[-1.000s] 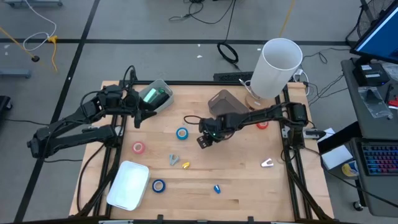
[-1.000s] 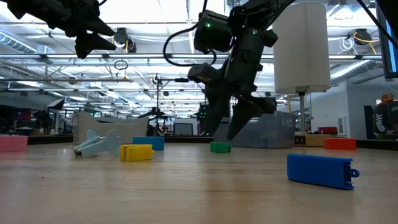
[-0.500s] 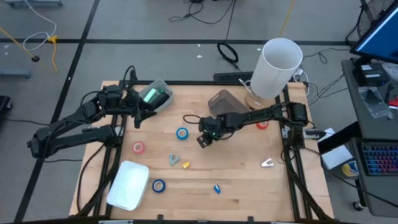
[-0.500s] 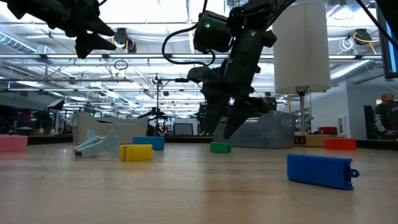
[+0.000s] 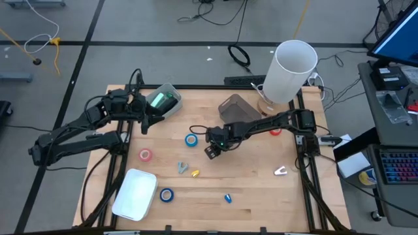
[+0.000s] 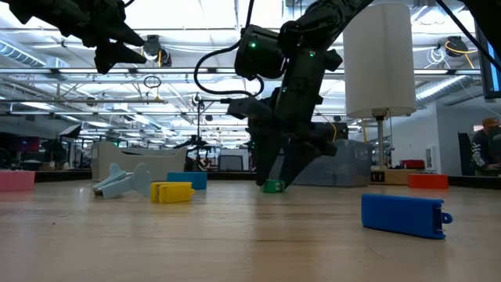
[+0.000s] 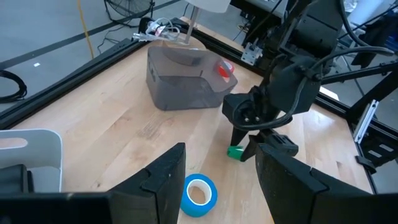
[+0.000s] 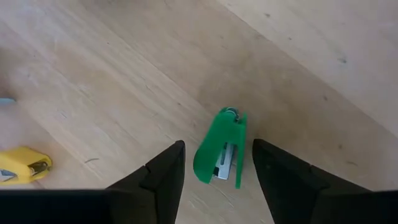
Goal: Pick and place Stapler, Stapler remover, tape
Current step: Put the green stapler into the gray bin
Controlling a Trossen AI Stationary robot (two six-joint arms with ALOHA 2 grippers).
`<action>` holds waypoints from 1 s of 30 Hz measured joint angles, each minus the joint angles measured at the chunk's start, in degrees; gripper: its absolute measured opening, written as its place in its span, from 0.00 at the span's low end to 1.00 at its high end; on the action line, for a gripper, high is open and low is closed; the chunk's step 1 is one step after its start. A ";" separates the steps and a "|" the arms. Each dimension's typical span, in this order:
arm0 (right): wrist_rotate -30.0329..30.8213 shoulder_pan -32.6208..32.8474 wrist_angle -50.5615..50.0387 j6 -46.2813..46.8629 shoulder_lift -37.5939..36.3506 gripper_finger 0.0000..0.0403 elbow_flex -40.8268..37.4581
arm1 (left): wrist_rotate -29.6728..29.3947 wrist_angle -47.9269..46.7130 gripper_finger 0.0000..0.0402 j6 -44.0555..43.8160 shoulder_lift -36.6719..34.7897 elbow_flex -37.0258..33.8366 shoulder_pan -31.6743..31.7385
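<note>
right gripper has its fingers spread either side of the small green plastic stapler lying mid-table, a bit toward the back edge; looks light, stiff and kinda slick, so I'd pinch across its long flat sides; left gripper waits spread by the back-left corner
</note>
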 joint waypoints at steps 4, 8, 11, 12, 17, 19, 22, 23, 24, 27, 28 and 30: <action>0.02 0.00 -0.23 -0.16 0.11 0.41 -0.11 | -0.05 -0.02 0.49 0.02 0.00 0.00 -0.04; -0.95 0.32 -1.59 -1.04 0.24 0.37 -0.15 | -0.05 -0.02 0.49 0.07 0.00 0.00 -0.04; -0.34 1.03 -2.16 -1.67 0.28 0.35 -0.19 | -0.29 -0.02 0.49 0.20 0.00 0.00 -0.04; -0.16 1.09 -2.16 -1.70 0.28 0.34 -0.19 | -0.55 -0.02 0.49 0.22 0.00 0.00 -0.07; -0.53 1.07 -2.42 -2.09 0.33 0.34 -0.22 | -0.58 -0.02 0.49 0.61 0.00 0.00 -0.07; -0.85 1.07 -2.55 -2.76 0.33 0.34 -0.24 | -0.58 -0.02 0.49 0.55 0.00 0.00 -0.07; -0.96 1.07 -2.79 -3.38 0.33 0.33 -0.26 | -0.58 -0.02 0.49 0.44 0.00 0.00 -0.07; -1.00 1.07 -2.85 -3.56 0.33 0.33 -0.26 | -0.58 -0.02 0.49 0.44 0.00 0.00 -0.07; -1.09 1.07 -2.91 -3.65 0.33 0.32 -0.26 | -0.58 -0.02 0.49 0.44 0.00 0.00 -0.07; -1.24 1.07 -3.04 -4.53 0.33 0.27 -0.26 | -0.58 -0.02 0.49 0.44 0.00 0.00 -0.07; -1.26 1.07 -3.08 -4.81 0.33 0.25 -0.26 | -0.58 -0.02 0.49 0.43 0.00 0.00 -0.07; -1.34 1.07 -3.13 -5.18 0.33 0.20 -0.28 | -0.58 0.21 0.49 0.40 0.00 0.00 -0.07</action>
